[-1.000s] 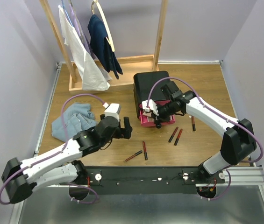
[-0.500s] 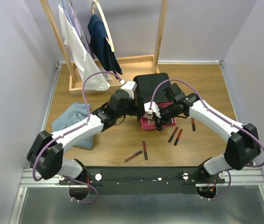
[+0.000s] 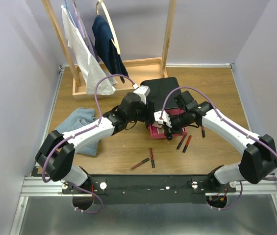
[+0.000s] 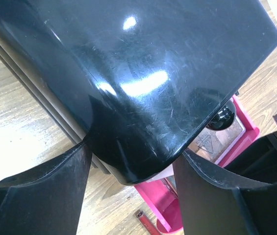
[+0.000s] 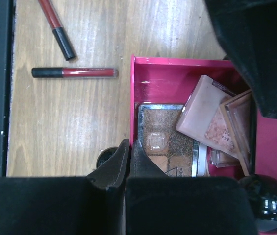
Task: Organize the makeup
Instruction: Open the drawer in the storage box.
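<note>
Swung across to box (image 4: pixel 143 73): left gripper (image 4: pixel 132 154) astride its corner; clamped or loose, cannot tell. Right gripper (image 5: pixel 129 149) shut at box's drawer (image 5: pixel 177 60) rim.

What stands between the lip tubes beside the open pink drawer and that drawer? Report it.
Nothing visible: only bare wood separates the lip tubes from the pink drawer wall. The shut right gripper sits against that wall, clear of the gap.

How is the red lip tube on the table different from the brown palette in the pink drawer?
The lip tube is long, thin and red with a black cap; the palette is flat, squarish and brown. The lip tube lies on the wooden table; the palette sits inside the pink drawer. Both are makeup.
</note>
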